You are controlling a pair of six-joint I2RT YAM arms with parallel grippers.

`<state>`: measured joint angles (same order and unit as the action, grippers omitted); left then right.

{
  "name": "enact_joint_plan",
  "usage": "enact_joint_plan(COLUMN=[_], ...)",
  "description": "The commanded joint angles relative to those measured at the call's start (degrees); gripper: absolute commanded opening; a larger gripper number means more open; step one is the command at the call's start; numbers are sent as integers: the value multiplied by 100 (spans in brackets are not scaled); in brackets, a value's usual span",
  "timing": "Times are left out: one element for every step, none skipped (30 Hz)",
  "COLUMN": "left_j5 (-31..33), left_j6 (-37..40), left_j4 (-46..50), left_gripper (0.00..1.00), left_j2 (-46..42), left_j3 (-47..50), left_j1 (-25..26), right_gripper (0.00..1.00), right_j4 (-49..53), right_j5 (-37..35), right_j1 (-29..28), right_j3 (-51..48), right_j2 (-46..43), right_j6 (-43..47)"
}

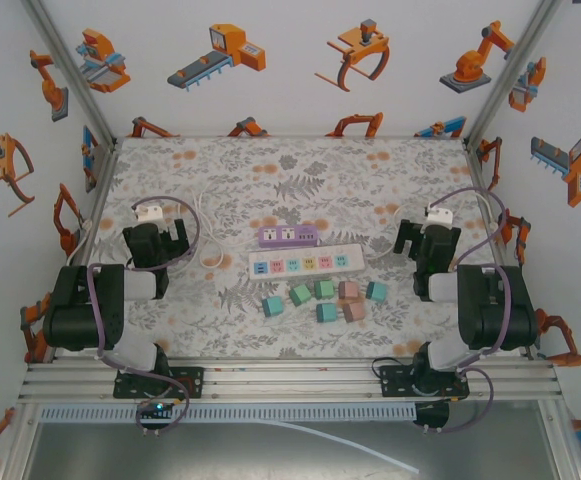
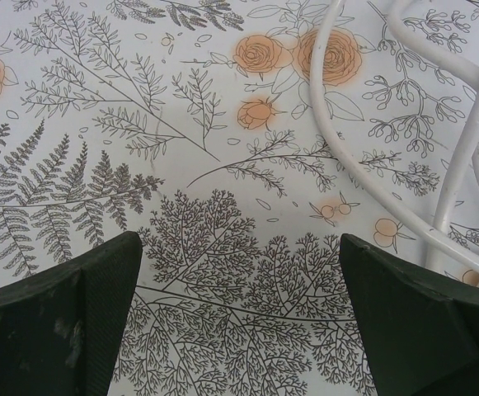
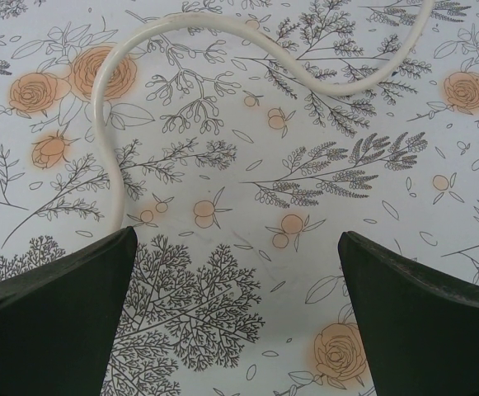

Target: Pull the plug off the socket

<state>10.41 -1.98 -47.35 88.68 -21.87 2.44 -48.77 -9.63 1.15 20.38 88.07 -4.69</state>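
Our left gripper [image 1: 157, 243] and right gripper [image 1: 427, 240] both sit wide open, empty. No plug looks to be on the white power strip [image 1: 307, 263] mid-table, between them. That loose cord [image 2: 320, 124] could snag.

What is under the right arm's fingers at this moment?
Between the open fingers lies bare flowered cloth. A white cable curves ahead and reaches one finger's edge; its course beyond, and the cloth beneath the fingers, is covered.
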Motion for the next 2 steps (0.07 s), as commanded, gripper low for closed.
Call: enact_joint_plan(left_j5=[-83,-83], left_j6=[-98,-99], left_j4=[-134,-129], left_gripper=[97,97], left_j2=[-39,-38], left_j3=[-108,-107], left_j1=[-13,-15], right_gripper=[99,99], right_j4=[-264,-272], right_j5=[-22,-13], right_j1=[-9,-11], right_j3=[84,80], right_j2=[24,25], right_j6=[-45,-49])
